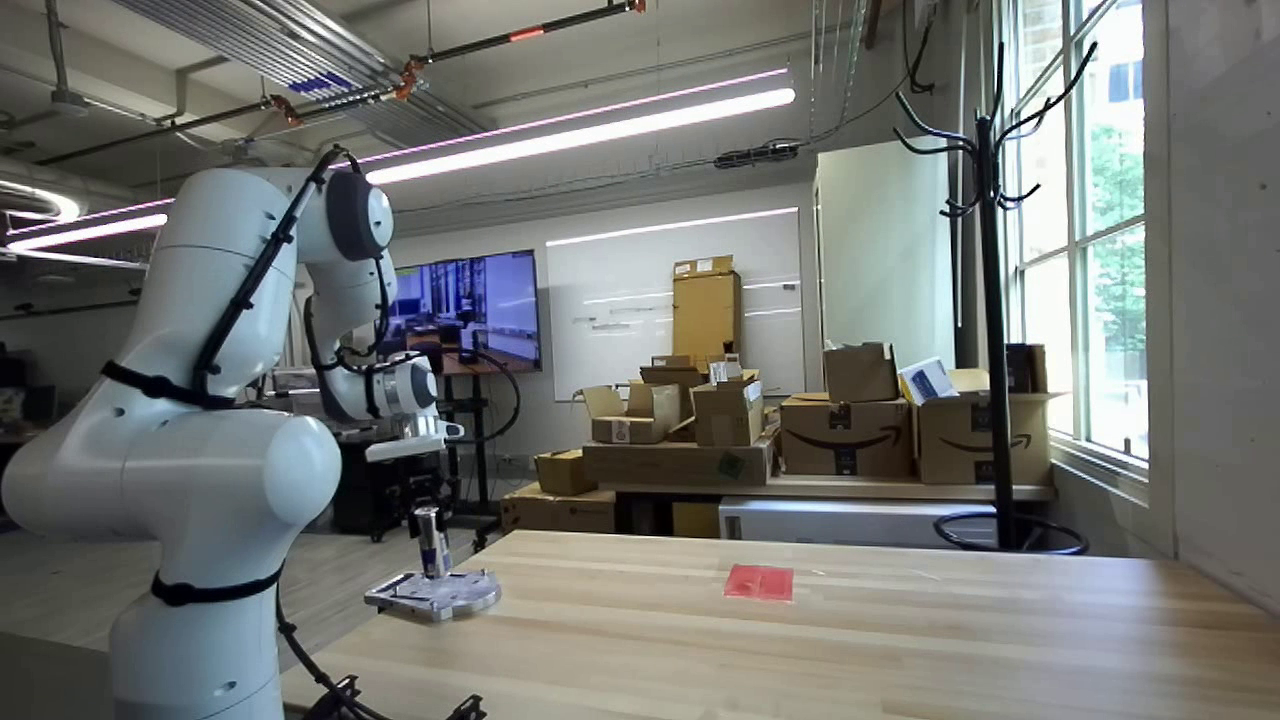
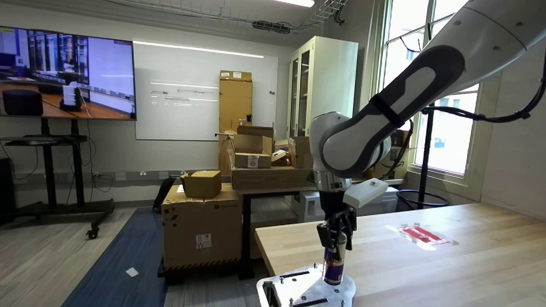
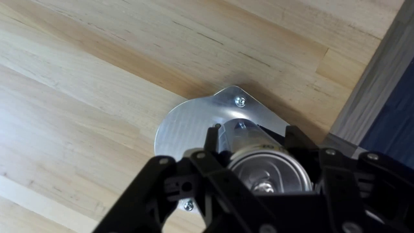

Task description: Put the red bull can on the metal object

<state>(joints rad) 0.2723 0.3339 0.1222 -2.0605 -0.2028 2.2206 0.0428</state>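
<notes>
The red bull can (image 1: 432, 558) is slim, silver and dark blue. It shows upright over the metal object (image 1: 440, 596) in both exterior views, its base at the plate's top face; whether it rests fully there I cannot tell. The can (image 2: 333, 266) leans slightly in an exterior view, near the rounded end of the metal object (image 2: 305, 285). My gripper (image 2: 340, 245) is shut around the can's upper half, also seen in an exterior view (image 1: 424, 512). In the wrist view the fingers (image 3: 250, 140) flank the can (image 3: 271, 170); the metal object (image 3: 186, 126) lies below, partly hidden.
The wooden table (image 1: 820, 650) bears a flat red item (image 1: 760, 582), also in an exterior view (image 2: 422, 234). The metal object sits near the table's edge. Cables (image 1: 340, 700) lie by the robot base. Cardboard boxes (image 2: 202, 226) and a coat rack (image 1: 995, 400) stand beyond the table.
</notes>
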